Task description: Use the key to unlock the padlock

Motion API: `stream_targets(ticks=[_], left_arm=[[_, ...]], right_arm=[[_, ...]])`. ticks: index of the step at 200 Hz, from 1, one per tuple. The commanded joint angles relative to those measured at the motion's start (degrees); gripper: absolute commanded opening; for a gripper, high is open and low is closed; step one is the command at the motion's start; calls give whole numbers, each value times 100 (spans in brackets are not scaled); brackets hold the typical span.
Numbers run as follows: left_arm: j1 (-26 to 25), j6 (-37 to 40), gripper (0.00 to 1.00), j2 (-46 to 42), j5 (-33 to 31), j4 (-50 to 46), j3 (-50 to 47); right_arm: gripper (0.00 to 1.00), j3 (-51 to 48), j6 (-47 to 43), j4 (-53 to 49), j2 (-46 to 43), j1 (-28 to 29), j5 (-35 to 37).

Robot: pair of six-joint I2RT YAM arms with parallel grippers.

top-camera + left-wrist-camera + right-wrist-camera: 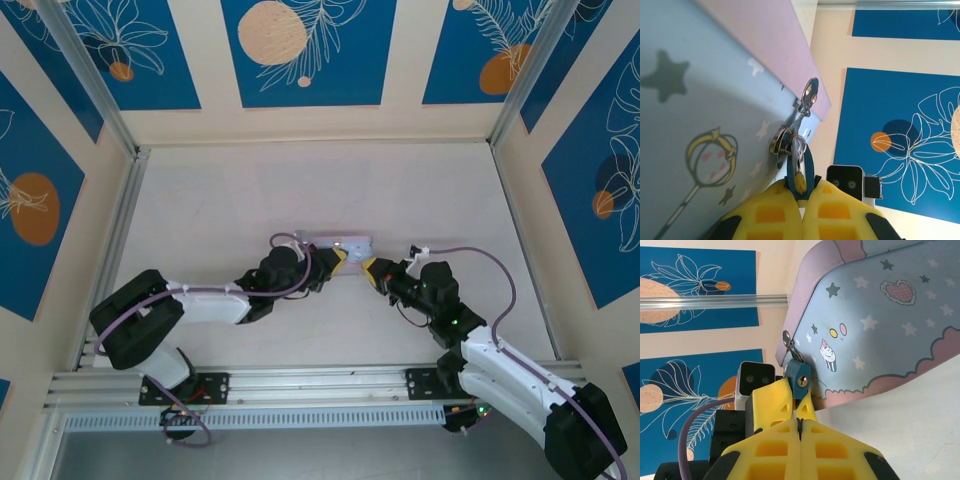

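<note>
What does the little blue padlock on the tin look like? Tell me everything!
It is a small dark blue padlock with a round brass-looking keyhole on its face. Its silvery shackle hooks through the metal clasp at the edge of the pale blue star-printed tin, so it looks locked. The yellow-fingered left end effector pinches its keyhole end.

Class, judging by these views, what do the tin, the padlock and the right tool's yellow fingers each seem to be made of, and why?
Tin: probably thin printed metal; smooth, softly glossy skin and a rounded formed rim.
Padlock: likely metal, dark blue coating, brassy keyhole disc.
Right tool's fingers: matt yellow moulded plastic or rubber, with recessed pockets; which one is unclear.
</note>
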Motion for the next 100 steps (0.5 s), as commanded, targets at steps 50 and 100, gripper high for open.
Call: stream_targets(ticks=[50,100], left_arm=[[-467,-153,0,-46,-275,396,-336],[-526,-153,0,-92,-344,355,-385]], right_arm=[[0,-217,139,-293,-231,142,141],[0,-520,266,-987,-1043,293,437]])
